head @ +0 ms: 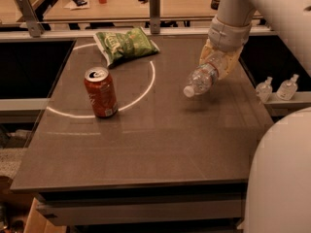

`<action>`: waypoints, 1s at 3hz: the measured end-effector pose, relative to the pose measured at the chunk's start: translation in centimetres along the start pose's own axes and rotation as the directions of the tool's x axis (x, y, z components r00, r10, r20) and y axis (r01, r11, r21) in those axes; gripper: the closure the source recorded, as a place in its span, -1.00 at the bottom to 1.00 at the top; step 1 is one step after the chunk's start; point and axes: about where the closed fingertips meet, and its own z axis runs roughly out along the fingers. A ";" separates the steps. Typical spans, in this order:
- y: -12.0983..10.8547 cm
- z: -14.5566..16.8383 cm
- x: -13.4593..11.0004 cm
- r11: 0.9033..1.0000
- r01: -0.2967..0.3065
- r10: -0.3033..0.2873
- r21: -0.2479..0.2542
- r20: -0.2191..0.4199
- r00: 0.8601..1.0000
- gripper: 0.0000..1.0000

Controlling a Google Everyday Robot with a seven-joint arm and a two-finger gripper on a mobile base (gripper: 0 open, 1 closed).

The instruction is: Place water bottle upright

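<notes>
Tool (217, 64) is clamped on the base end of the water bottle (201, 78). The bottle hangs tilted, its cap (188, 91) low and to the tool's left, clear of the tabletop (160, 144) with a shadow beneath it. Probably held at the base so the cap end can swing up before set-down.

Count:
- 1 water bottle
- 1 soda can (100, 92), far left of the tool
- 1 chip bag (125, 43), left and behind
- 2 pump bottles (264, 89), right of the tool
</notes>
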 end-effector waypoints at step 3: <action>-0.9 -9.5 -1.5 0.841 -0.365 0.214 0.400 0.374 0.902 1.00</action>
